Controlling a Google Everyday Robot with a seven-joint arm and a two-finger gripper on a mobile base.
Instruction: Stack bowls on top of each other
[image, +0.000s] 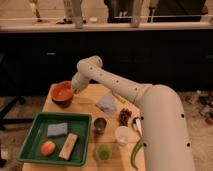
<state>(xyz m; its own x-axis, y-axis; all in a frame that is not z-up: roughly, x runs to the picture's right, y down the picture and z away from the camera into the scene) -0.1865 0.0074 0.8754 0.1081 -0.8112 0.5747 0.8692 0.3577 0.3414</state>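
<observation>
Bowls first: the orange bowl is upright, mouth up, at the far left corner of the bench, and a dark maroon rim below it suggests it is still held above the maroon bowl, so the stack is not made yet. Being round, it has no long axis. The tool is at the orange bowl's right rim, at the end of the white arm; whether it grips the rim or has released it, I cannot tell.
</observation>
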